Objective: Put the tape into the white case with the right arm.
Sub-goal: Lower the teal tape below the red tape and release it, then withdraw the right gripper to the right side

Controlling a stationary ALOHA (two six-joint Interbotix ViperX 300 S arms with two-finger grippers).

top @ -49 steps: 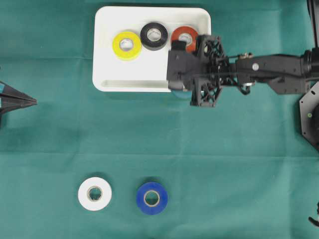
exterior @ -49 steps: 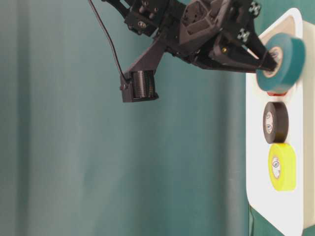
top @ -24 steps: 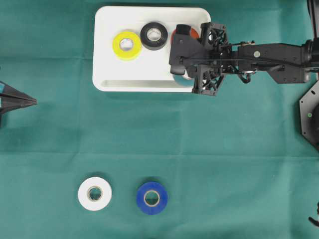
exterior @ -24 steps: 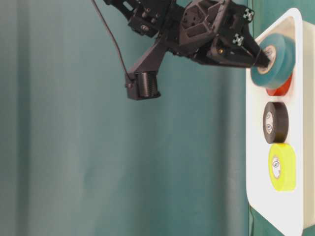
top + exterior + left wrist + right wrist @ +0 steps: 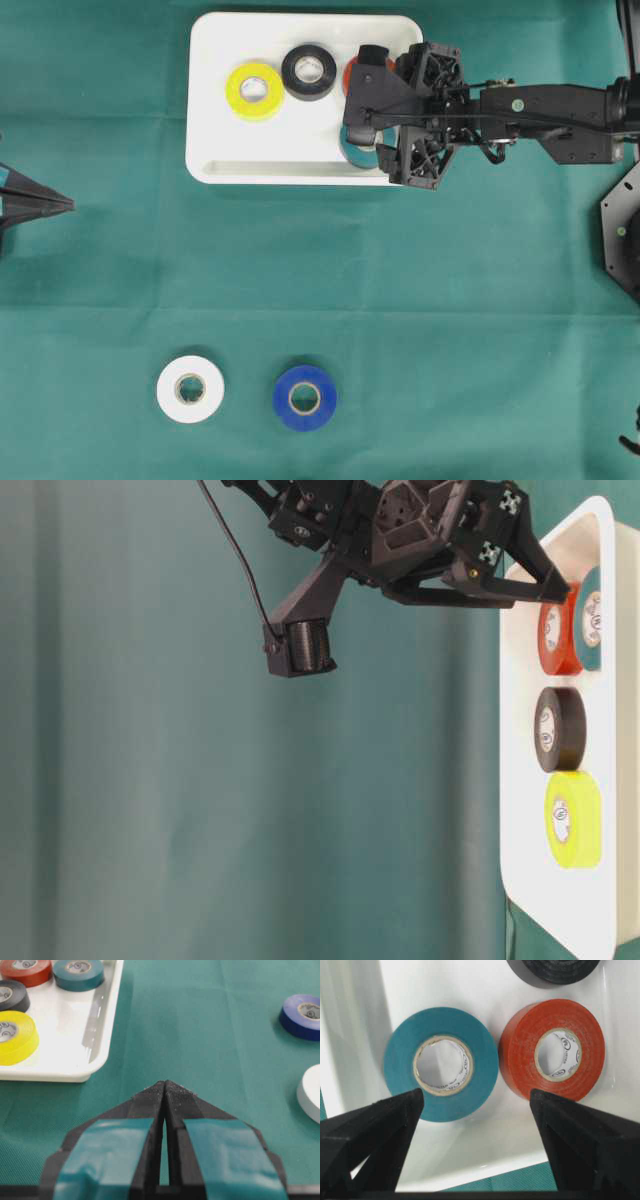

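Two rolls, a white one (image 5: 190, 389) and a blue one (image 5: 304, 397), lie on the green cloth (image 5: 450, 330) that covers the whole bench; we see nothing of the room beyond it. The white case (image 5: 215, 170) sits at the far edge. The teal tape (image 5: 441, 1064) lies flat inside its near right corner, just beside the red roll (image 5: 552, 1049), free of the right hand (image 5: 477, 1102), which stands wide above it. From overhead that hand hides most of both rolls. The left hand (image 5: 165, 1091) rests pressed shut, holding nothing, well apart.
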